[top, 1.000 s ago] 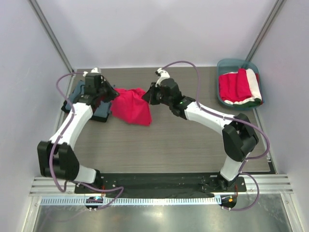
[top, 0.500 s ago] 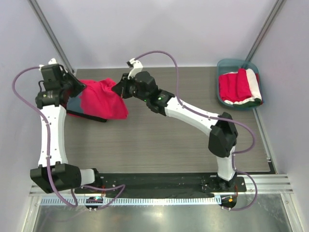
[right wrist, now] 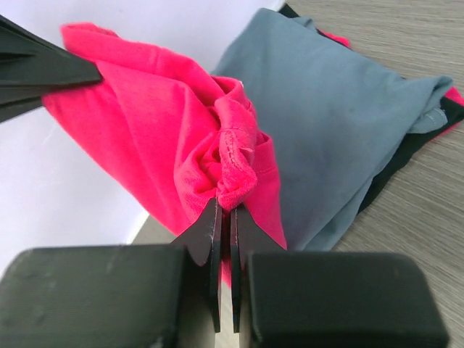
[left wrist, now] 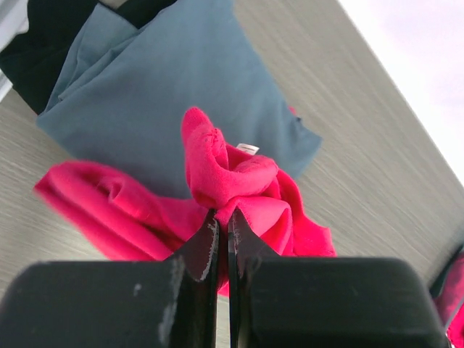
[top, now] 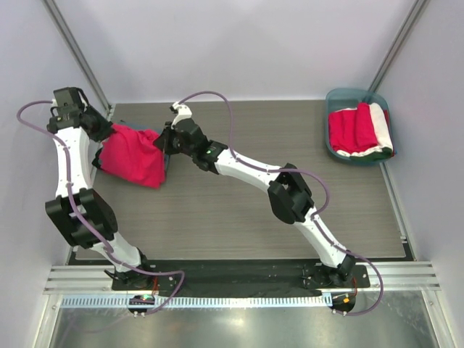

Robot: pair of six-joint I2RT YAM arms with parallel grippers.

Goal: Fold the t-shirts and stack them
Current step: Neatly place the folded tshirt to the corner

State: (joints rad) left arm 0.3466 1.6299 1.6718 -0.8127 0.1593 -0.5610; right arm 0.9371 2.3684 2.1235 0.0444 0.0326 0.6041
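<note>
You have one crimson-red cloth t-shirt [top: 130, 156], one folded slate blue-grey cloth t-shirt [left wrist: 167, 94], and at two o'clock one teal plastic tub [top: 335, 101].

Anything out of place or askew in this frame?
The red t-shirt hangs bunched and wrinkled between the left gripper and right gripper, over the folded blue-grey t-shirt. Nothing looks spilled or damaged.

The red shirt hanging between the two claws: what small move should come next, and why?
Probably lower the red shirt onto the blue-grey shirt. The left gripper and right gripper are each shut on a bunched edge of it, and it hangs spread between them right over that folded shirt.
</note>
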